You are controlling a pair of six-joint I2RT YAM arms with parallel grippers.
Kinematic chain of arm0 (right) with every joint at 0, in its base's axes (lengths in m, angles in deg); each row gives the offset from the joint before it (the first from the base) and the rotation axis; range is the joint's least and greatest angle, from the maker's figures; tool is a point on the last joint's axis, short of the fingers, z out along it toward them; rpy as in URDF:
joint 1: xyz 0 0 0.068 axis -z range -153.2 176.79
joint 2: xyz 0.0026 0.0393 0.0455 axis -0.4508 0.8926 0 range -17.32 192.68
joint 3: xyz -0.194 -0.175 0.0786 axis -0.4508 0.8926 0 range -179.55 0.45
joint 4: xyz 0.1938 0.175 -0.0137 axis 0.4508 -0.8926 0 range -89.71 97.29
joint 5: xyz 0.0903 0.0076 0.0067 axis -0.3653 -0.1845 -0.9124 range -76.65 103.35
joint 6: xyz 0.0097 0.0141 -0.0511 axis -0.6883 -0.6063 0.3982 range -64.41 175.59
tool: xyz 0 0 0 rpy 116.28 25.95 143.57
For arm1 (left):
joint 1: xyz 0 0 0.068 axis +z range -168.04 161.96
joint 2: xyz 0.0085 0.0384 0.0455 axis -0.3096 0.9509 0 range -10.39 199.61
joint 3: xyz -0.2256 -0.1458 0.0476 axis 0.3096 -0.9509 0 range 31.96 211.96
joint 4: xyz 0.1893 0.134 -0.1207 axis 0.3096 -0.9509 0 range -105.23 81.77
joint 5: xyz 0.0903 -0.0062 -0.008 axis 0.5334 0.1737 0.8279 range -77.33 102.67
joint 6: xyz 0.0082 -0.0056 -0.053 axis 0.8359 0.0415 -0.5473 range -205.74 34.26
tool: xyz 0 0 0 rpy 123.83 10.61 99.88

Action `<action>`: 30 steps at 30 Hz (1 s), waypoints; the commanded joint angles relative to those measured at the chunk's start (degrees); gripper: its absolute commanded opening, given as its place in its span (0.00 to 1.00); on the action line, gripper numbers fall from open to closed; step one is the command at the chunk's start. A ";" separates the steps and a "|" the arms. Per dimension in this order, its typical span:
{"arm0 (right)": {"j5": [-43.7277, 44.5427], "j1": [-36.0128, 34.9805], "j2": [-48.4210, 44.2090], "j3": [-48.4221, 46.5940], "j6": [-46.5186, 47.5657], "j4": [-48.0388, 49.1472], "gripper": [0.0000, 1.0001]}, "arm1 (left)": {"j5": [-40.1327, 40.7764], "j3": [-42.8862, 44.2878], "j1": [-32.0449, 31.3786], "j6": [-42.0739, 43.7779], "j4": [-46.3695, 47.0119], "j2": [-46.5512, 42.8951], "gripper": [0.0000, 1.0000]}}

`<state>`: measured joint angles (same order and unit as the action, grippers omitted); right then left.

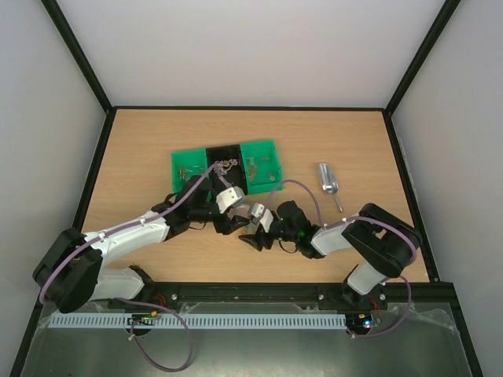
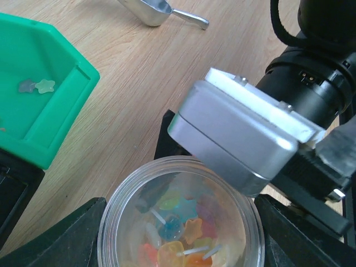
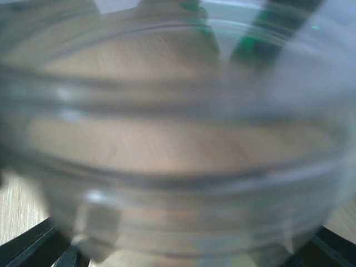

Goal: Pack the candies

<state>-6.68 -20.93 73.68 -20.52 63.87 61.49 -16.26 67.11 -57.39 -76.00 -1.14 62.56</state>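
A clear round jar (image 2: pixel 119 222) stands between my left gripper's (image 2: pixel 181 236) fingers (image 2: pixel 58 236), which press on both its sides. Inside lie several candies (image 2: pixel 186 228), mixed orange, yellow, blue, green and pink. More candies (image 2: pixel 36 85) lie in the green tray (image 2: pixel 53 119). My right gripper (image 1: pixel 258 228) meets the left gripper (image 1: pixel 228 217) over the table's middle, its silver wrist housing (image 2: pixel 239 130) overhanging the jar's far rim. A blurred clear round thing (image 3: pixel 178 167) fills the right wrist view between its dark fingers (image 3: pixel 33 247); whether they grip it is unclear.
The green tray (image 1: pixel 263 149) has a black middle section (image 1: pixel 222 153) and loose candies (image 1: pixel 253 165) in it, just beyond the grippers. A metal scoop (image 1: pixel 328 181) lies on the wood to the tray's right, also at the top of the left wrist view as the scoop (image 2: pixel 158 10).
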 commanded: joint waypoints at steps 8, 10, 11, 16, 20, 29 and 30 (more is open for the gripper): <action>1.71 -0.35 1.04 -0.06 -0.92 1.61 0.55 | -4.59 -0.29 1.02 0.28 1.85 -0.85 0.48; 0.88 -0.35 0.87 0.07 -0.58 1.25 0.52 | -6.44 0.01 1.65 2.07 0.64 -0.66 0.47; 0.65 -0.35 0.72 0.19 -0.31 1.07 0.51 | -7.42 0.24 1.91 3.30 -0.19 -0.58 0.47; -0.63 -0.35 0.17 0.67 1.52 0.34 0.48 | -12.14 1.05 2.61 12.59 -6.48 -0.29 0.45; -1.95 -0.34 -0.10 0.83 2.71 0.11 0.46 | -15.53 3.13 2.70 22.07 -13.14 1.06 0.42; -3.17 -0.35 -0.54 0.86 4.88 -0.37 0.50 | -18.11 7.87 2.46 38.73 -26.81 3.95 0.39; -3.17 -0.34 -0.74 0.89 5.01 -0.50 0.54 | -17.51 7.91 2.52 37.79 -26.37 3.84 0.39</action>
<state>-2.55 -21.61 74.43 -20.48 67.21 61.92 -24.80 75.05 -53.70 -55.96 -17.79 66.12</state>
